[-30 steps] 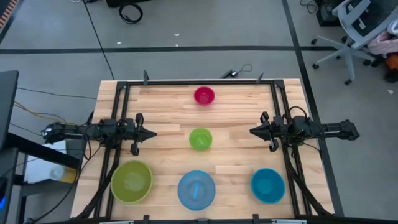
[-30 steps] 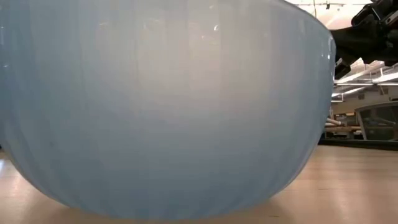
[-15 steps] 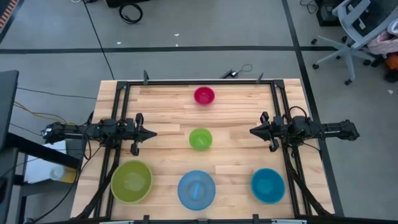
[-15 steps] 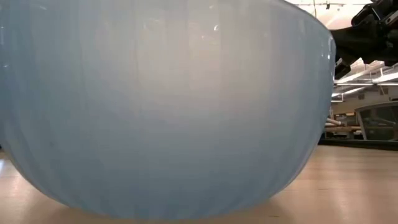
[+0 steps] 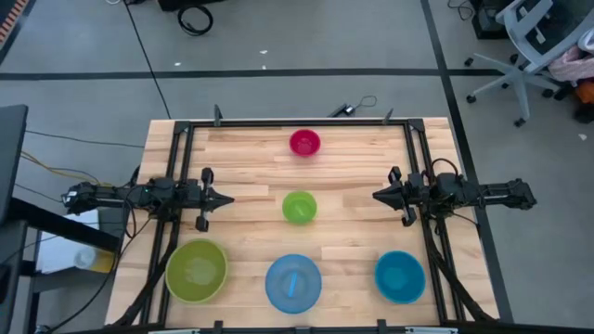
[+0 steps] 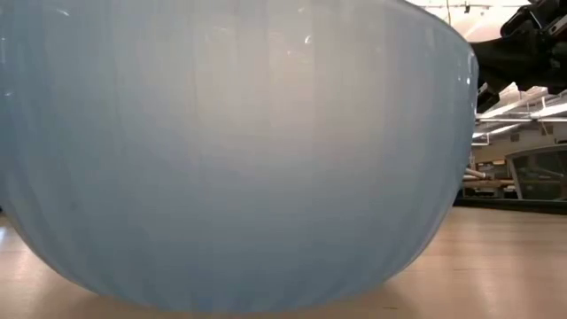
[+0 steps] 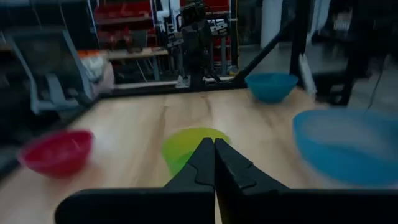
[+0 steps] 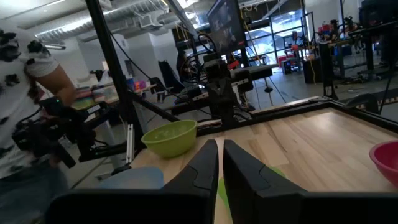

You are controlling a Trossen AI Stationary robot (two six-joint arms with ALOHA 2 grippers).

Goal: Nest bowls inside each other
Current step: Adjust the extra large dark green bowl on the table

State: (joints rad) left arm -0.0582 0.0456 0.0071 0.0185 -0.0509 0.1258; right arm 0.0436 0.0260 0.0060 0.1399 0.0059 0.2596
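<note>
Five plastic bowls (image 5: 299, 207) apart, seemingly all empty.

Smooth, glossy plastic bowls (image 5: 293, 282) sit on a matt, pale wood-grain table (image 5: 353, 167) framed in black metal.

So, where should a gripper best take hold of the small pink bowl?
Probably the rim. The pink bowl stands upright and open, alone at the table's far middle. Come straight down, one finger inside the wall and one outside. Its round side offers no flat place.
</note>
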